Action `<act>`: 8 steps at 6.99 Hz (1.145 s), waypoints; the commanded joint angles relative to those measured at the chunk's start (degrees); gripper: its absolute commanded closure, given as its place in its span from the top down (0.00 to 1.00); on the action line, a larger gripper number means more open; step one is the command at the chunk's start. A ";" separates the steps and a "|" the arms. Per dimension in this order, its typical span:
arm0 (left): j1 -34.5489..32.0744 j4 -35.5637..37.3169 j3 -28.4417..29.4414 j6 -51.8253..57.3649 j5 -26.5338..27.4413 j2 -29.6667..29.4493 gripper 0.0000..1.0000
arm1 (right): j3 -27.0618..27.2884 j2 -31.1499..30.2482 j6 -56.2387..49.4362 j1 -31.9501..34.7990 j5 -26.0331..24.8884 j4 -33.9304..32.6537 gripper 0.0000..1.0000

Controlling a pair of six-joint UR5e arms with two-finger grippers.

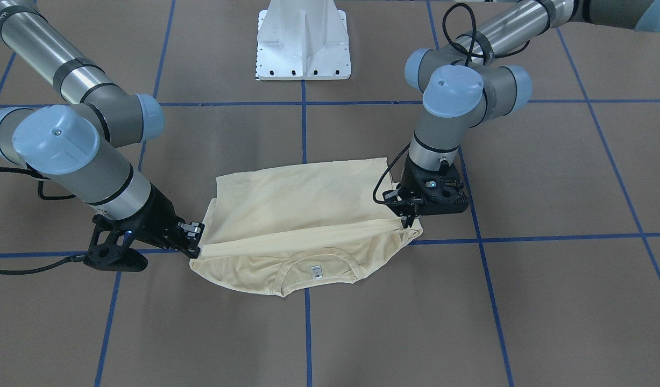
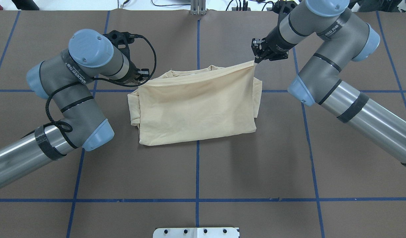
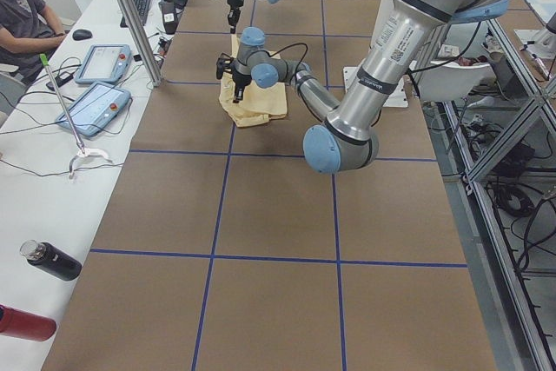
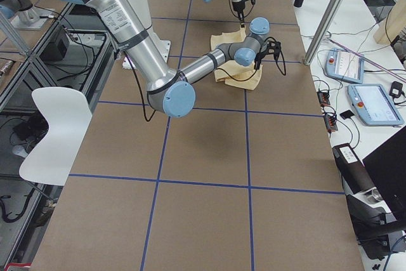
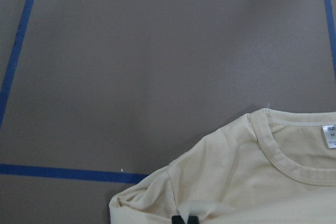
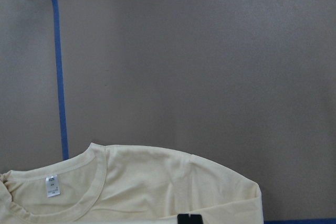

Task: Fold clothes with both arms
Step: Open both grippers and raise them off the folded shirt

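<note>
The pale cream-yellow shirt (image 2: pixel 196 105) lies mid-table, its lower half doubled over towards the collar. The print is hidden. The collar and white neck label (image 1: pixel 316 271) show beyond the folded edge. My left gripper (image 2: pixel 140 78) is shut on the folded layer's corner at the shirt's left shoulder (image 5: pixel 157 192). On the opposite corner my right gripper (image 2: pixel 256 60) is shut, holding it slightly raised. The folded edge (image 1: pixel 303 234) runs taut between the left gripper (image 1: pixel 409 219) and the right gripper (image 1: pixel 196 244). Each wrist view shows only dark fingertips at the bottom edge, pressed into the cloth (image 6: pixel 157 187).
The white pedestal base (image 1: pixel 304 40) stands at the robot's side of the brown table with blue tape lines (image 2: pixel 197 165). A side desk holds control tablets (image 3: pixel 95 106) and bottles (image 3: pixel 52 260), and a person (image 3: pixel 26 15) sits there. A white chair (image 4: pixel 54 125) stands off the table.
</note>
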 commanded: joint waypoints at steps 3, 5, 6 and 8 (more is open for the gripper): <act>0.38 -2.94 4.19 -0.30 0.47 -0.72 0.00 | -3.73 0.74 0.02 -2.94 -4.54 0.20 0.00; 0.39 -3.03 4.89 -0.21 0.56 -0.63 0.00 | -7.51 0.74 0.02 -2.94 -4.72 5.45 0.00; 0.39 -3.03 5.25 -0.21 1.86 -0.63 0.00 | -7.78 0.74 0.02 -3.03 -4.98 5.65 0.00; 0.39 -4.42 7.09 -0.21 2.14 -0.72 0.00 | -8.14 0.48 0.02 -3.03 -5.07 5.74 0.00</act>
